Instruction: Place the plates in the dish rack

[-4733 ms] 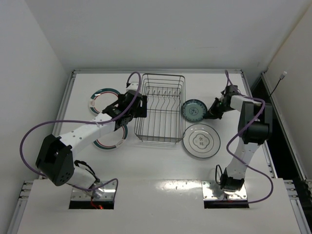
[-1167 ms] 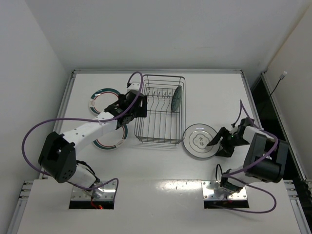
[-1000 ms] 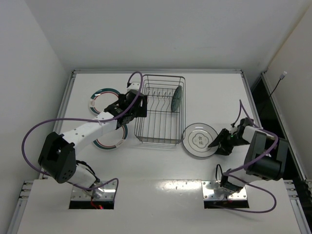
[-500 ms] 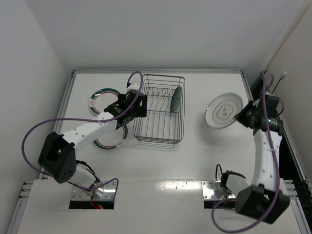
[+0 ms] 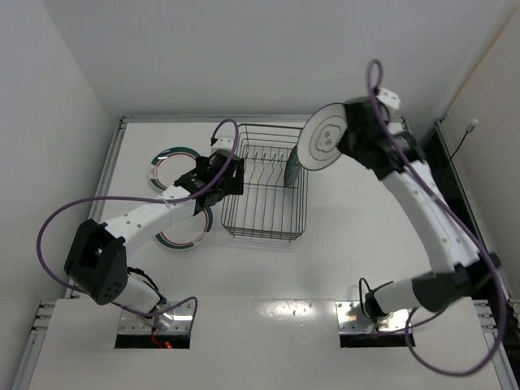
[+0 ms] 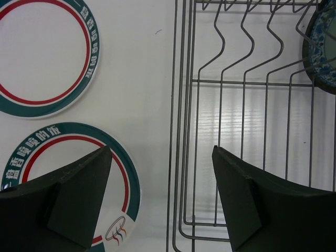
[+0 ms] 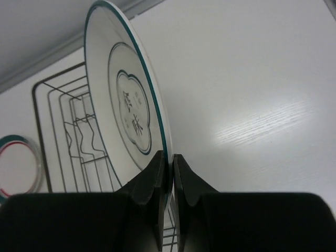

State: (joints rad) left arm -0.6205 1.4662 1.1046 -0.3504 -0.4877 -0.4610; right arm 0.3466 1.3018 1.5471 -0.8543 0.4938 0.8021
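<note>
The right gripper point(image 7: 167, 157) pinches the rim of the white-grey plate point(image 7: 128, 121), held on edge in the air above the far right end of the dish rack point(image 5: 264, 207), toward the far edge of the worktop point(image 5: 357, 211). A teal plate point(image 5: 293, 165) stands upright there. Best to line the held plate up with a free slot alongside, lower it straight, and release once seated. The left gripper point(image 6: 161, 152) hangs wide open by the rack's left side, over two ringed plates point(image 6: 47, 58). Which slot lies underneath cannot be told.

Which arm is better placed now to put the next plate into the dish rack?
Right. The right gripper is shut on the white plate, held on edge over the dish rack. The left gripper is open and holds nothing.
</note>
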